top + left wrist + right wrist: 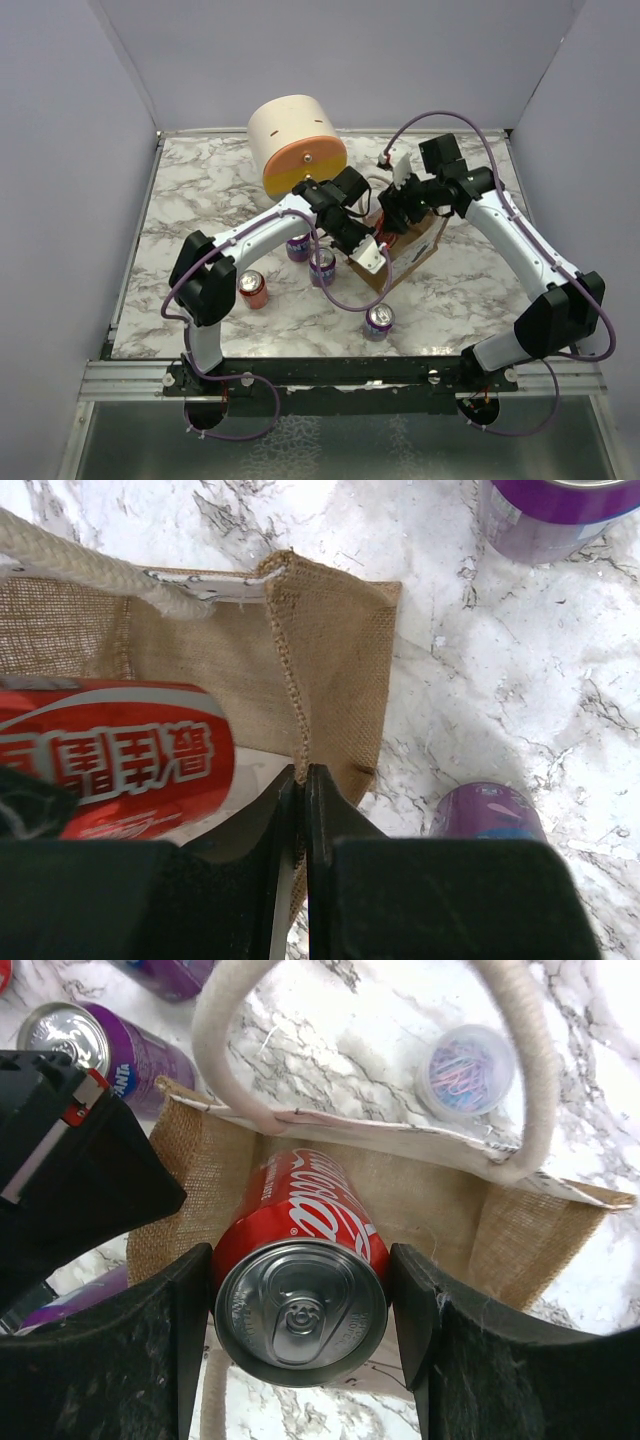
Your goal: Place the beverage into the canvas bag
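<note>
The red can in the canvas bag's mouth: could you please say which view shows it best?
Right wrist view: the red can is centred, lid and logo clear, in the right claw at the canvas bag. The left wrist view shows only part of its side; the top view hides it under the arms.

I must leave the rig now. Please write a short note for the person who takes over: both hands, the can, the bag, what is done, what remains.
Left hand: shut, pinching the canvas bag wall at its opening.
Right hand: shut on the red cola can, one finger on each side.
Can: lower end inside the bag's mouth, lid end facing the right wrist camera.
Done: can picked up and brought into the opening.
To do: push it fully in, release it, withdraw both hands.
</note>
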{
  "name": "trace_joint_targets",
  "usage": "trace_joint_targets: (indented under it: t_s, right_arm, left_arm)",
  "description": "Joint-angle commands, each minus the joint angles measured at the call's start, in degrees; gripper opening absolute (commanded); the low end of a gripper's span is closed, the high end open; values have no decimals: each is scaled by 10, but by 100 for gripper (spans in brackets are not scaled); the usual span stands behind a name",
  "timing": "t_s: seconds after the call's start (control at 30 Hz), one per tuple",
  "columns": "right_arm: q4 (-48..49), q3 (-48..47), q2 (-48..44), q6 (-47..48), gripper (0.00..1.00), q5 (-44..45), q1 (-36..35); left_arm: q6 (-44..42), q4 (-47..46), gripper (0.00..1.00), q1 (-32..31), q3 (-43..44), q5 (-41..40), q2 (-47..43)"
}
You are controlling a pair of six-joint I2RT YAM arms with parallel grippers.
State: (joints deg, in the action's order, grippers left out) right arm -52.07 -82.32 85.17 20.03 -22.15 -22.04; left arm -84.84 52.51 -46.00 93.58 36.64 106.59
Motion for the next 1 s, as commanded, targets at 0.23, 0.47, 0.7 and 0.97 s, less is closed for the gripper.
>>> trace_joint_targets:
  t_s: [0.23,0.47,0.7,0.97]
  right_arm:
    - [102,65,-3,-25,1,13,-30]
    - [132,85,2,-47,1,39,-44]
    - [153,101,0,-54,1,45,-48]
    - [171,106,7,-66,1,33,-52]
  left_arm:
    - [25,-41,18,-4,-35,-10,-37]
    - [51,-72,28,-4,-54,-18,-44]
    - [63,-62,39,-5,-58,-43,-59]
    - [58,-57,44,-5,-80,-59,-75]
